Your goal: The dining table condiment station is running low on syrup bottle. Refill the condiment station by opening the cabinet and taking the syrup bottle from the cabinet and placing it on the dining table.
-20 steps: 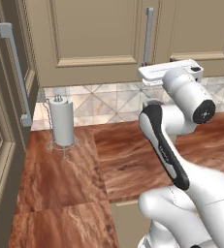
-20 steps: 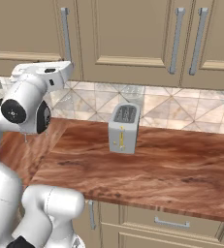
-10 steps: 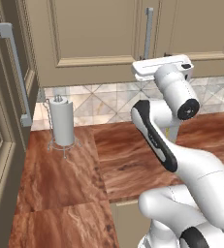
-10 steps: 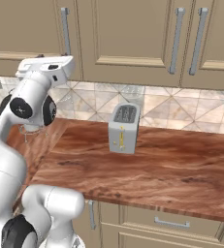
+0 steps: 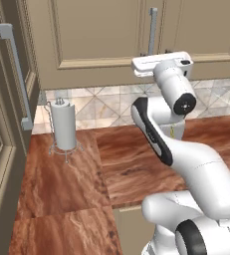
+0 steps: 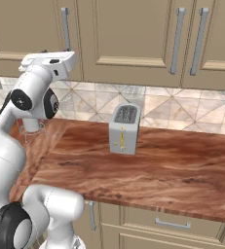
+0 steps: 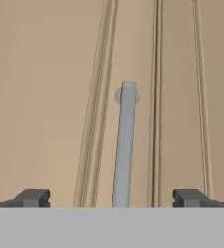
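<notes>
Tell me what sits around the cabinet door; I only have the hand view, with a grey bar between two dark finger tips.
Observer: A silver two-slot toaster stands on the reddish-brown wood-grain counter, below the tan raised-panel cabinet door.
Operator: Say what's left of it.
Observer: A white paper towel roll on a wire stand, beside a tall darker side panel.
Operator: Report the hand.
Observer: The hand is open, level with the bottom of the long grey bar handle.
</notes>
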